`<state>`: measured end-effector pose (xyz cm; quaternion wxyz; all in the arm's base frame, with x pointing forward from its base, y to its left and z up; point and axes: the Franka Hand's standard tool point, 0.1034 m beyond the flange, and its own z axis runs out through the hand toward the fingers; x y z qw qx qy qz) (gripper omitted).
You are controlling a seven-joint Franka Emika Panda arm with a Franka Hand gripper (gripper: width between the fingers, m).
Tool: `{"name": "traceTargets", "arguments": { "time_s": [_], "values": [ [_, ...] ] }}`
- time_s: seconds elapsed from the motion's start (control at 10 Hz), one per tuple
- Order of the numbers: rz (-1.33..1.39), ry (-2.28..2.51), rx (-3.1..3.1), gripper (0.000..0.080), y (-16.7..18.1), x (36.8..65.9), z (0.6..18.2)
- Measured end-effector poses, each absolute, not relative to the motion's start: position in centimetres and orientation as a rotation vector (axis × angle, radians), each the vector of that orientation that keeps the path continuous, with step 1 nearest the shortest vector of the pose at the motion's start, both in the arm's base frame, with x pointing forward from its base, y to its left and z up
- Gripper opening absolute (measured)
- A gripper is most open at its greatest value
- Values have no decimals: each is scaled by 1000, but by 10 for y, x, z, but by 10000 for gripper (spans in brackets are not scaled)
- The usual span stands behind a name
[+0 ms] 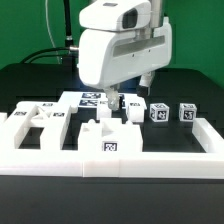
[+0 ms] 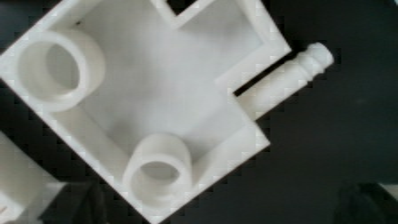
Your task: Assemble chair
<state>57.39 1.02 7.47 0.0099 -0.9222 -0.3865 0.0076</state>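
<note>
The chair's white parts lie loose on the black table. A flat slotted panel (image 1: 35, 120) is at the exterior view's left. Two small tagged cubes (image 1: 133, 110) (image 1: 158, 112) (image 1: 187, 112) stand in a row at the right, and a blocky tagged piece (image 1: 108, 143) sits near the front. My gripper (image 1: 113, 101) hangs low over the middle, fingers pointing down just above the parts, open with nothing between them. The wrist view shows a flat white panel (image 2: 160, 95) right below, with two round sockets (image 2: 45, 65) (image 2: 160, 172) and a ribbed peg (image 2: 285, 78) at one edge. My fingertips show there at the bottom left and right.
A long plain white rail (image 1: 150, 162) runs along the front and turns back along the right side (image 1: 205, 135). The marker board (image 1: 85, 98) lies behind the parts, partly under my gripper. Dark cables hang at the back left (image 1: 60, 40).
</note>
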Motion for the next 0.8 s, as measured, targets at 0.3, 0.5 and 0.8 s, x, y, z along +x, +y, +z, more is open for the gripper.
{"name": "traceTargets", "arguments": {
  "time_s": [0.3,0.5,0.8],
  "values": [
    [37,-887,-2986,649,8,574,68],
    [32,-665,-3042,649,6,585,61],
    [36,-368,-3077,649,11,584,61]
  ]
}}
